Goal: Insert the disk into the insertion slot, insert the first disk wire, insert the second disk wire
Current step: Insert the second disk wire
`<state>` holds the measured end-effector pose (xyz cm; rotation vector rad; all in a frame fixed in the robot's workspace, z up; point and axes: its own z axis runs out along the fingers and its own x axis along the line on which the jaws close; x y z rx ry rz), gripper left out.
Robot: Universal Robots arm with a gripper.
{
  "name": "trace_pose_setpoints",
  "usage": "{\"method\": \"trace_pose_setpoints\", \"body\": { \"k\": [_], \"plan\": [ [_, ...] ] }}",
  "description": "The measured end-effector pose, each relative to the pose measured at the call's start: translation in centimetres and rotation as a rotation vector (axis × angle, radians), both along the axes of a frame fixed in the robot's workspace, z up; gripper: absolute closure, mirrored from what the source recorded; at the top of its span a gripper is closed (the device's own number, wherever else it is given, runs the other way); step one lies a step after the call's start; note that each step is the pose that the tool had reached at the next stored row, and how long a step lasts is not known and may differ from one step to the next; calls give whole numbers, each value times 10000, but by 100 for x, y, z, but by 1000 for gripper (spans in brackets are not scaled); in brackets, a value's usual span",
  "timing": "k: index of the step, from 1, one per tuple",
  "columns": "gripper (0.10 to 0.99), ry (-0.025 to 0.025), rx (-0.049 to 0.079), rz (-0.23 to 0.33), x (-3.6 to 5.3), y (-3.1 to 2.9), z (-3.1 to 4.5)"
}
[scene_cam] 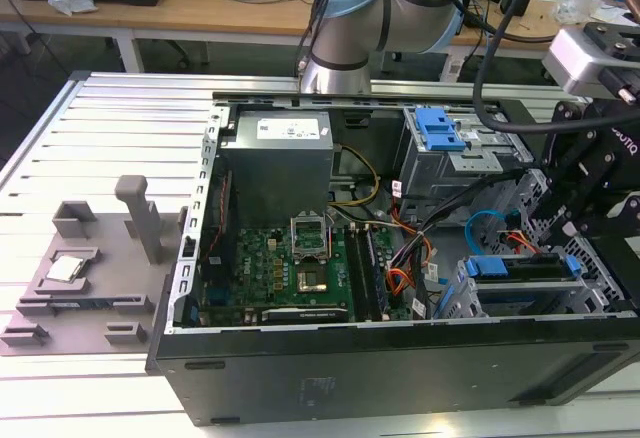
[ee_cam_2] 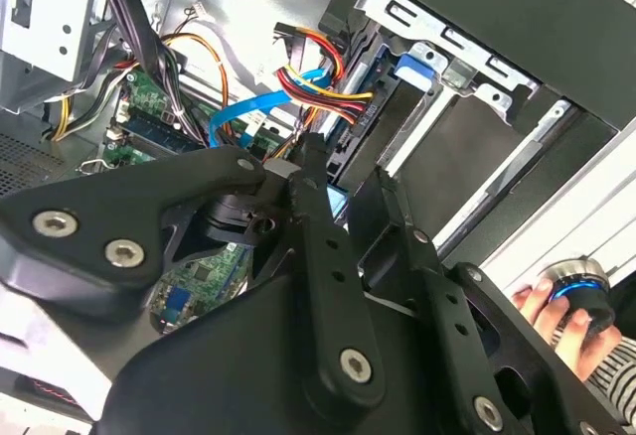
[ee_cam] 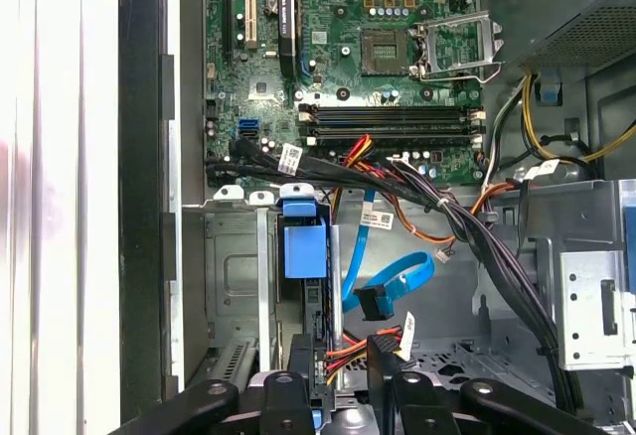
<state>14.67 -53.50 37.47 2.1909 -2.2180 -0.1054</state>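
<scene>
The disk (scene_cam: 520, 268), in its blue carrier frame (ee_cam: 303, 251), stands on edge in the insertion slot (scene_cam: 462, 298), a low silver cage at the case's front corner on the exterior view's right. My gripper (scene_cam: 577, 246) comes down over the disk's outer end. In both wrist views its black fingers (ee_cam: 301, 367) stand apart, so my gripper (ee_cam: 343, 348) looks part open over the disk. A blue flat wire (ee_cam: 405, 281) with a black plug (ee_cam: 376, 303) hangs loose beside the disk. A red, yellow and black wire bundle (ee_cam: 348, 348) lies next to the fingers.
A taller grey cage with a blue tab (scene_cam: 440, 128) stands behind the slot. The motherboard (scene_cam: 300, 258) and power supply (scene_cam: 275, 153) fill the case's other half. A grey fixture (scene_cam: 80, 268) lies outside on the exterior view's left. A person's hand (ee_cam_2: 556, 316) rests on a knob.
</scene>
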Motion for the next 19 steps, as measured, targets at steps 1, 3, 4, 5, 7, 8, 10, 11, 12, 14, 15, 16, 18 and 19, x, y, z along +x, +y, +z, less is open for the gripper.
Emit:
{"method": "trace_pose_setpoints", "body": {
  "k": [1,3,4,5,7,8,10,11,12,14,15,16,18,19],
  "plan": [
    [725,0,-1,1,0,1,8],
    [725,-6,1,1,-1,3,61],
    [725,-9,1,-2,-9,4,78],
    [725,-10,3,0,-14,4,77],
    [725,-10,-1,0,-50,4,79],
    [725,-10,0,0,-81,4,78],
    [725,-10,0,1,-131,4,79],
    [725,-10,0,1,-156,4,78],
    [725,-10,0,1,-174,4,78],
    [725,-10,0,0,-245,4,78],
    [725,-10,0,0,-300,4,76],
    [725,-10,-1,1,-320,13,75],
    [725,-10,-1,6,-325,38,72],
    [725,-10,0,46,-325,58,68]
  ]
}}
